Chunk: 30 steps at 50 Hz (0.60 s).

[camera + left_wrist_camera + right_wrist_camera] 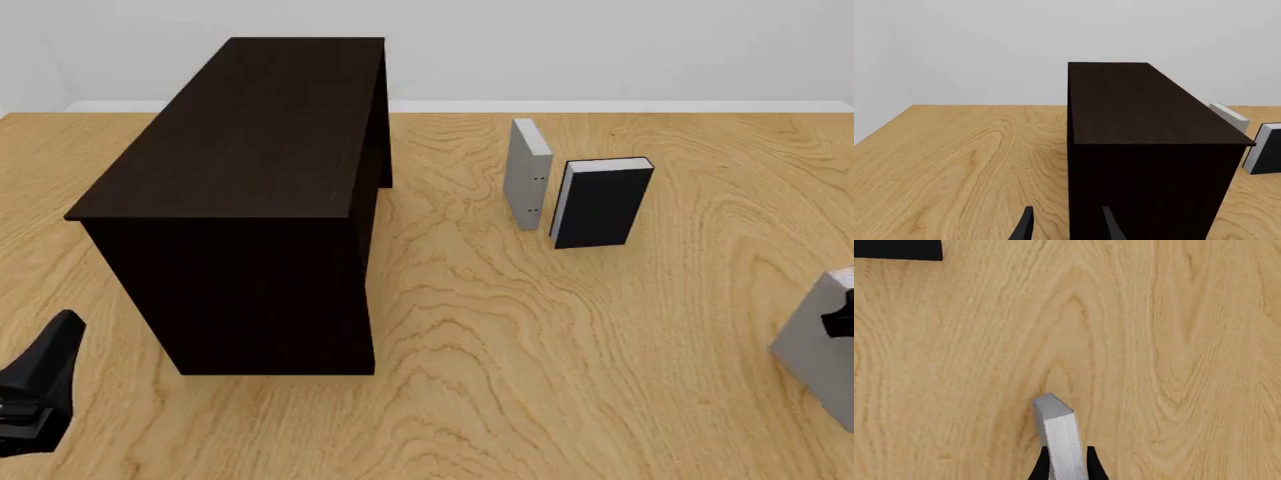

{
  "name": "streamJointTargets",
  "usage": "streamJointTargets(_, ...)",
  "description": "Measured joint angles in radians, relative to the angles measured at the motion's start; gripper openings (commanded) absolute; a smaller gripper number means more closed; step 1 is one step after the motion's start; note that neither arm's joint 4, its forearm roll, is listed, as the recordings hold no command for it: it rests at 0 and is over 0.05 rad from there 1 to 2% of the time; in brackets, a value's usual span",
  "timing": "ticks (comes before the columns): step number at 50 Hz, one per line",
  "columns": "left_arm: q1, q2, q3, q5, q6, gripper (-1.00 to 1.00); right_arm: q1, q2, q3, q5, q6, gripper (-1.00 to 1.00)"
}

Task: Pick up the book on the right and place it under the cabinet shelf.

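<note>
Holding the book (1057, 437) edge-on between its fingers, the right gripper (1066, 465) is clamped on the thin grey slab, w/ one black finger pressed to each flat face; in the front view the same book (817, 345) shows at the far right border, well apart from the cabinet (254, 200) and to its right, tilted and seemingly lifted off the table (534, 330), though contact w/ the wood can't be judged for sure. The book's long axis runs straight out from the fingers, so the free end leads. What the next move prob. turns on: the cabinet lies away to the left of the held book, w/ open table between, & the recessed opening faces the book's side, so the slab would need to travel leftward and go in low, under the top. The left arm is plainly the nearer one, though the right has the book. The left gripper (1064, 227) sits just beside the cabinet's near end, fingers spread apart & grasping nothing. Two other books, a grey one (529, 172) and a black one (601, 203), stand upright right of the cabinet, farther back; I'd judge them a snag risk only if the path swings wide.
</note>
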Motion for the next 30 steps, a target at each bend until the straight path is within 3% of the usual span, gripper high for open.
streamJointTargets(4,0.001,0.000,0.001,-0.001,0.000,1.00,0.023,-0.032,0.012,0.003,-0.010,-1.00)
streamJointTargets(12,0.002,0.000,0.000,-0.001,0.000,1.00,0.063,-0.097,-0.013,0.014,0.029,-1.00)
streamJointTargets(30,0.005,0.000,0.003,-0.006,-0.003,1.00,0.179,-0.276,-0.082,0.038,0.217,-1.00)
